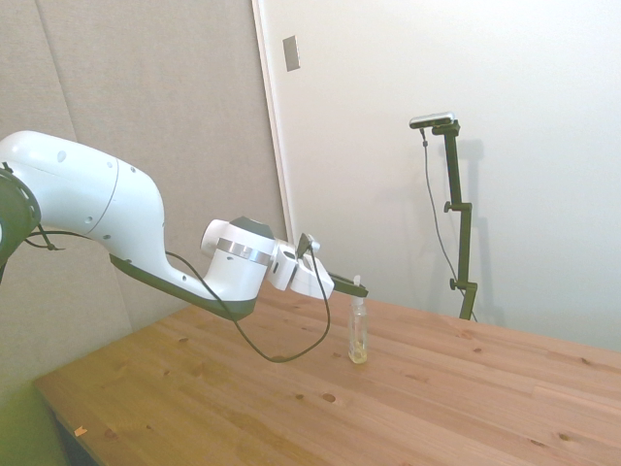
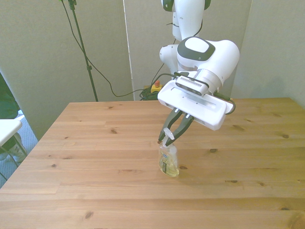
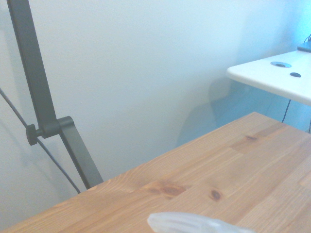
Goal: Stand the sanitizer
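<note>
While its dark fingers (image 2: pixel 183 125) are converging on the white pump top, the tool (image 2: pixel 167 136) is pinching the sanitizer (image 2: pixel 169 160) at the very top. Reaching in low from the side view's left, the tool (image 1: pixel 356 286) is leaning steeply over the bottle. The sanitizer (image 1: pixel 358 332) is standing upright on the wooden bench (image 1: pixel 466 388), near the middle, with pale yellowish liquid pooling in its base. Its blurred pump top (image 3: pixel 194 223) is showing close up in the wrist view, over the bench (image 3: pixel 233 165).
</note>
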Robot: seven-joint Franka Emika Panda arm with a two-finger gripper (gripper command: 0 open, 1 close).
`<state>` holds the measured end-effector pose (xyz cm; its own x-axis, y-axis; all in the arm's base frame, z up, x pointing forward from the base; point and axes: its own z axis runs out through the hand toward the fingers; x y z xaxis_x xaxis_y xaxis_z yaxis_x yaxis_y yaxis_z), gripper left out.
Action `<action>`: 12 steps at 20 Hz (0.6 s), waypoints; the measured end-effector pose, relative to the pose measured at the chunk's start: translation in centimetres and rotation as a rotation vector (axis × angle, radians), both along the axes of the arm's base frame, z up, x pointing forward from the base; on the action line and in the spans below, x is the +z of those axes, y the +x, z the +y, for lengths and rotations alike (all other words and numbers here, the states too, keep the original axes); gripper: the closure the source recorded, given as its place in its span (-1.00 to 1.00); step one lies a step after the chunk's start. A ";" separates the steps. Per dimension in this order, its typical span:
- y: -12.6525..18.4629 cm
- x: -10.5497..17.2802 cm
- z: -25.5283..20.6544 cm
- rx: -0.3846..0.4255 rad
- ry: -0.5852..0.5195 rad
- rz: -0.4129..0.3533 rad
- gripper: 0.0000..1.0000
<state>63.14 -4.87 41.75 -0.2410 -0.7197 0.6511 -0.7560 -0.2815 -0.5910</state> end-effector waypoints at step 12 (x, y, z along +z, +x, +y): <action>-1.1 -0.2 -0.1 0.004 0.046 0.015 -1.00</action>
<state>62.05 -4.99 41.50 -0.2288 -0.7497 0.6209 -0.7639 -0.2571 -0.5919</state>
